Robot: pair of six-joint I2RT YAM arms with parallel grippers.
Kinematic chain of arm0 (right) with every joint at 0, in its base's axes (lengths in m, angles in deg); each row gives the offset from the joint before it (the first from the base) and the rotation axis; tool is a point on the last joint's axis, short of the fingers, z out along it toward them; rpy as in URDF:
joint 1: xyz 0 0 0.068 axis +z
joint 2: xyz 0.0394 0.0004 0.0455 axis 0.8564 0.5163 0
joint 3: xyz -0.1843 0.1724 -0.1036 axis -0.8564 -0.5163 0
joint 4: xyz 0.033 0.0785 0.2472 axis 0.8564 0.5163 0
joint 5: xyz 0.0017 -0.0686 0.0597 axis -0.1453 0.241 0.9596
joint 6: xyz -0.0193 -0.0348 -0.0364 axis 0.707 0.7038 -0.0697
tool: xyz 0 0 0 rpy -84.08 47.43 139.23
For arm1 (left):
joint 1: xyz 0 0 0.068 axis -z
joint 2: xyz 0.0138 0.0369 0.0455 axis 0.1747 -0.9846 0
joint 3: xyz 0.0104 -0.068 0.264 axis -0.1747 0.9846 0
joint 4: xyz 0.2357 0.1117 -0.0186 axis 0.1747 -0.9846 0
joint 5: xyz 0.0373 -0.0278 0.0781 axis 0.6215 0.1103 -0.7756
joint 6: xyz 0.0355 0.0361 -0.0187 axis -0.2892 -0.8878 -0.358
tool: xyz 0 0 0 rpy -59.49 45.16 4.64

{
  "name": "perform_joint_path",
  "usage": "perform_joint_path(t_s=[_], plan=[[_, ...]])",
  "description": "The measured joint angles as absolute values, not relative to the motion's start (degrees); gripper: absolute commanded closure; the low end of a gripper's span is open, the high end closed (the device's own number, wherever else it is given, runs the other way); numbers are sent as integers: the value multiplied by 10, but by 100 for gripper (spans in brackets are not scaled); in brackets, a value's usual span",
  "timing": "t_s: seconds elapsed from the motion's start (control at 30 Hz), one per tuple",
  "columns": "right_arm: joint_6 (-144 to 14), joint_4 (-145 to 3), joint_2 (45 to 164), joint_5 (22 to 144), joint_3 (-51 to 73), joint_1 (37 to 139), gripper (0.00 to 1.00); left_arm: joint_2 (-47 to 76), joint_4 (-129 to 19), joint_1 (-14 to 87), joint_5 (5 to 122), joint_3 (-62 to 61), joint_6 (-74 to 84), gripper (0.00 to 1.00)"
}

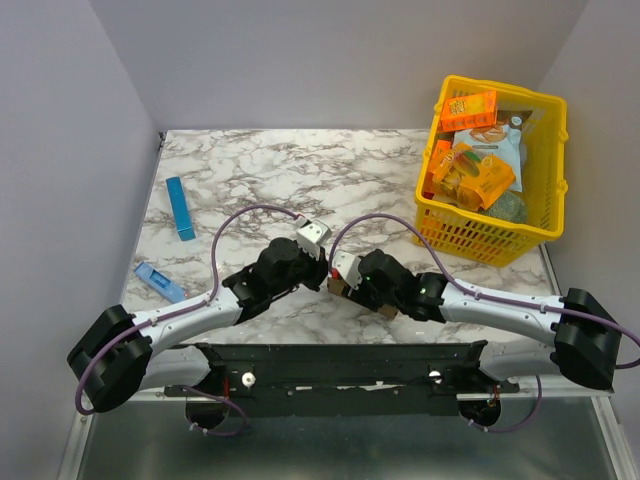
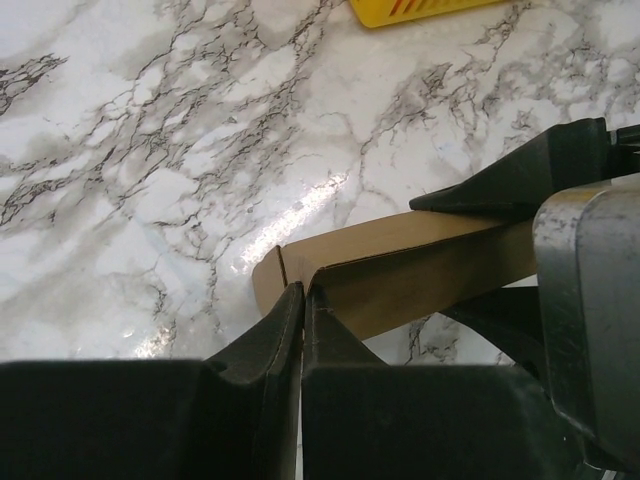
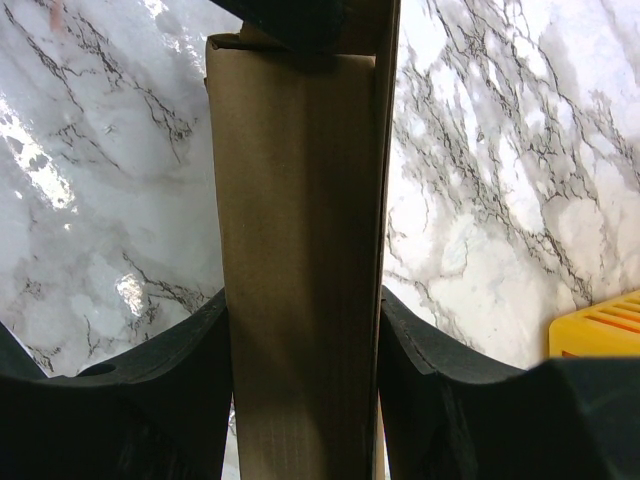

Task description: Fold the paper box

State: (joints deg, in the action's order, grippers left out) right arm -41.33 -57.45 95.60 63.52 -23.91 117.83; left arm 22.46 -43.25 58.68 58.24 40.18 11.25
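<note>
1. Clamping the paper box (image 3: pixel 300 180) across its width, the right gripper (image 3: pixel 300 300) has one dark finger flat against each long side. Its wrist view cuts the carton off at 6 o'clock, so the near end is unseen.
2. At 12 o'clock in that same view the box's far end is covered by something black, too cropped to name.
3. The left gripper (image 2: pixel 302 295) has its fingers pressed almost together, nipping a thin edge at the carton's corner. The seam between them is so narrow that the card inside is hard to see.
4. From above, the box lies at roughly 6 o'clock from the middle of the marble table (image 1: pixel 300 170), between the two wrists. Only a brown sliver shows there.
5. Whether the carton touches the tabletop cannot be told.
6. A yellow basket (image 1: pixel 480 235) at 2 o'clock holds orange snack boxes (image 1: pixel 470 108), partly buried among other packets.
7. A blue bar (image 1: pixel 180 208) lies at 10 o'clock.
8. A paler blue item (image 1: pixel 158 281) at 8 o'clock is too small to identify.
</note>
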Motion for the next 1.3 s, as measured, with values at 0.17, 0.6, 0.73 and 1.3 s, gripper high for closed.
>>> perform_joint_path(t_s=[0.17, 0.6, 0.73, 1.3], plan=[[-413, -576, 956, 635, -240, 1178, 68, 226, -423, 589, 577, 409, 113, 99], [-415, -577, 956, 631, -240, 1178, 68, 232, -390, 605, 538, 431, 110, 100], [-414, -578, 956, 631, -241, 1179, 68, 235, -392, 616, 506, 432, 102, 100], [-406, -584, 956, 631, -243, 1181, 68, 247, -384, 634, 470, 446, 93, 100]])
